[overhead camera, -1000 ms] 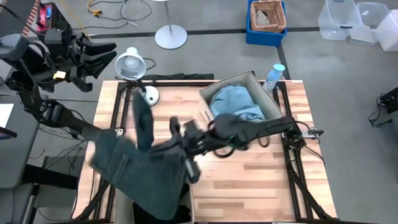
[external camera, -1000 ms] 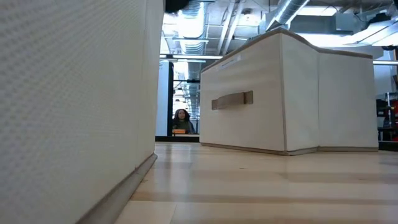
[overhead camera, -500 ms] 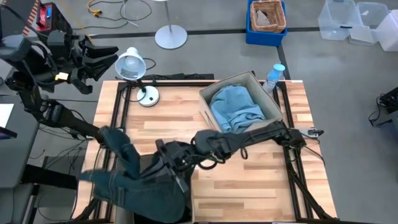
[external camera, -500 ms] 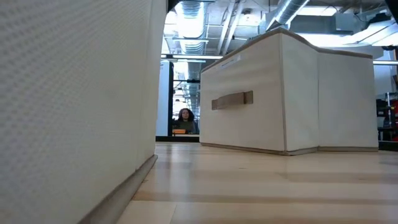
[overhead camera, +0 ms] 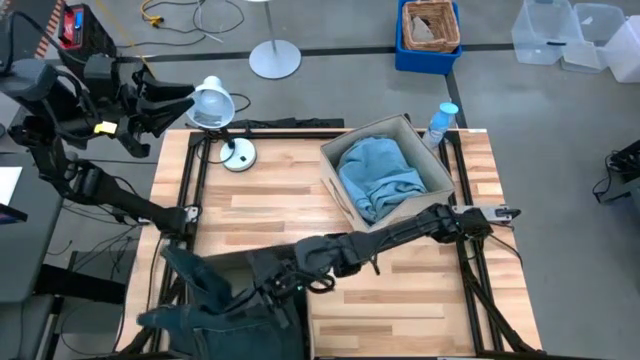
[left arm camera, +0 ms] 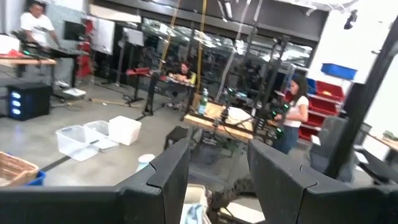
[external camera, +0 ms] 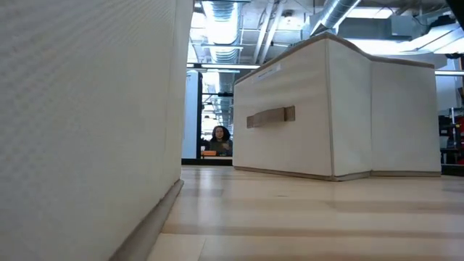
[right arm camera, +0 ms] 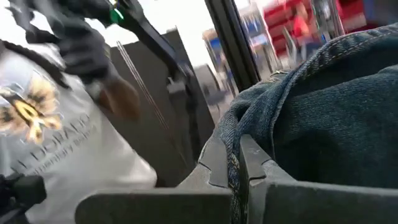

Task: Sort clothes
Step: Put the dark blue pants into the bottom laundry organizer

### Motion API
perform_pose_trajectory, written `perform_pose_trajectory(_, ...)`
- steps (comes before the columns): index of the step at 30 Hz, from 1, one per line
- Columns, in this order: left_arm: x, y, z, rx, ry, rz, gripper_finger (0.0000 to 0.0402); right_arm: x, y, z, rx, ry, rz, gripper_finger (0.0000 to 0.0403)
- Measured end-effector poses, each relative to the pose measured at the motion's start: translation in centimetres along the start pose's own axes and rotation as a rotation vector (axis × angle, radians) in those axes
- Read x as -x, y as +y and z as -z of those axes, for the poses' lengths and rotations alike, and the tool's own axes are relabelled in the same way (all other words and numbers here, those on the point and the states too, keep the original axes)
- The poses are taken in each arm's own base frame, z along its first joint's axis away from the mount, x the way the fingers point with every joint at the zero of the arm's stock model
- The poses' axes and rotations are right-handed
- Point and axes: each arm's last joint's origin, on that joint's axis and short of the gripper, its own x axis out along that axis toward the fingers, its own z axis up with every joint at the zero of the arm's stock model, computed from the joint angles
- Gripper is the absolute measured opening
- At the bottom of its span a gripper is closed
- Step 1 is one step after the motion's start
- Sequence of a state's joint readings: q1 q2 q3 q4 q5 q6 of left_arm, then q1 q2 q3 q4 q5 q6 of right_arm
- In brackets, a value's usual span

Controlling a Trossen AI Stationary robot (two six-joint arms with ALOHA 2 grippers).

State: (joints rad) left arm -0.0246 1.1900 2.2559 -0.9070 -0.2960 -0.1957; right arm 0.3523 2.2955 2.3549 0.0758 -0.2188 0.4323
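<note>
1. Denim, dark blue-green: the jeans (overhead camera: 215, 305) hung over the table's near-left edge, long axis running left to right.
2. The right gripper (right arm camera: 238, 163) was clamped on their fabric, far nearer than the raised left gripper (left arm camera: 219, 177), whose fingers stood apart.

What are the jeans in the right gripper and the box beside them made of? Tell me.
The dark jeans: denim, by the look, with a woven twill grain and a stitched seam, pinched in the right gripper. The box: seemingly matte cream fabric over stiff panels, with taped edges.
</note>
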Motion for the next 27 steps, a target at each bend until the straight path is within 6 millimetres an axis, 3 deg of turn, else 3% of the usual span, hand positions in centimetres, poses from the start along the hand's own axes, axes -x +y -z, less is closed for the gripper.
perform_pose_trajectory(8,0.1,0.0,0.5,-0.002,0.060,0.031,0.0157,0.5,-1.2,2.4,-0.137,0.253,0.157,0.0000)
perform_pose_trajectory(14,1.5,0.3,0.8,-0.008,0.118,0.080,0.0157,1.3,-2.0,4.5,-0.238,0.445,0.279,0.0000)
perform_pose_trajectory(27,2.8,0.7,0.9,0.013,0.145,0.071,0.0157,3.2,-6.7,3.2,-0.335,0.475,0.428,0.0000)
